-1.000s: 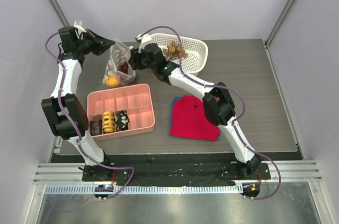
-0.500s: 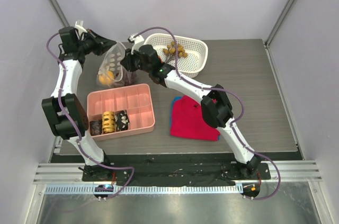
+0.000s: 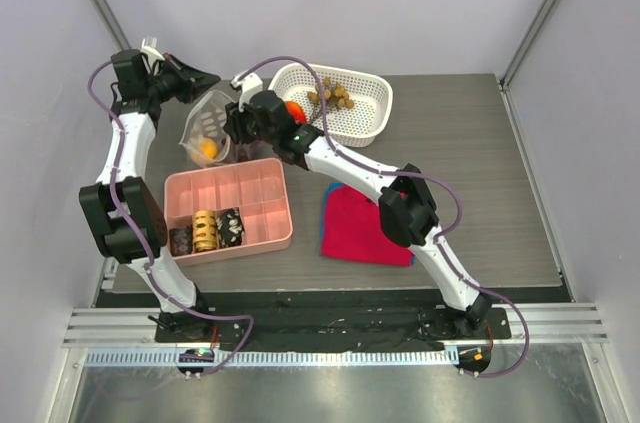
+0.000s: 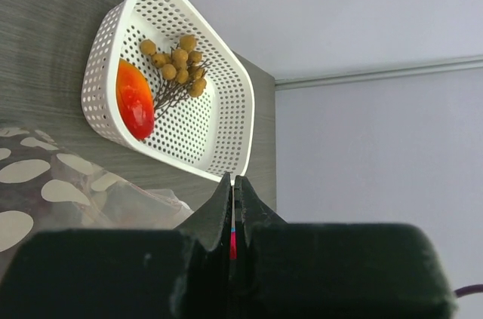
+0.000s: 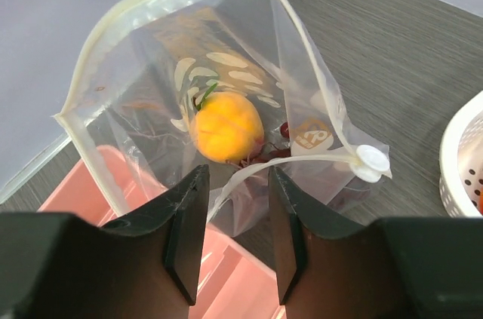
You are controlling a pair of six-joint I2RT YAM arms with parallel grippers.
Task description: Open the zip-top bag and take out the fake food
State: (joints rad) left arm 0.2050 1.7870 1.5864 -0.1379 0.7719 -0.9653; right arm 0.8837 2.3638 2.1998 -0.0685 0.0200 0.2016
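Note:
The zip-top bag [image 3: 207, 128] stands open at the back left, on the table. My left gripper [image 3: 208, 78] is shut near its rim; nothing is between its closed jaws [image 4: 232, 179]. In the right wrist view the bag's mouth [image 5: 189, 55] gapes. An orange-yellow fruit [image 5: 226, 127] and a dark red cluster [image 5: 287, 132] lie inside. My right gripper [image 5: 238, 176] is open, with the bag's near lip between its fingers, not clamped. A tan ball cluster [image 3: 330, 95] and a red piece [image 3: 293, 110] lie in the white mesh basket [image 3: 372, 108].
A pink divided tray [image 3: 265, 193] with a yellow coil and dark blocks sits just in front of the bag. A red cloth [image 3: 365, 223] over a blue one lies at centre right. The bag's white slider [image 5: 371, 161] sits at the right end of the zip.
My right gripper has moved left, from beside the basket to the bag's near lip. The bag has swung left and its mouth has opened wider. The red piece in the basket has come into view.

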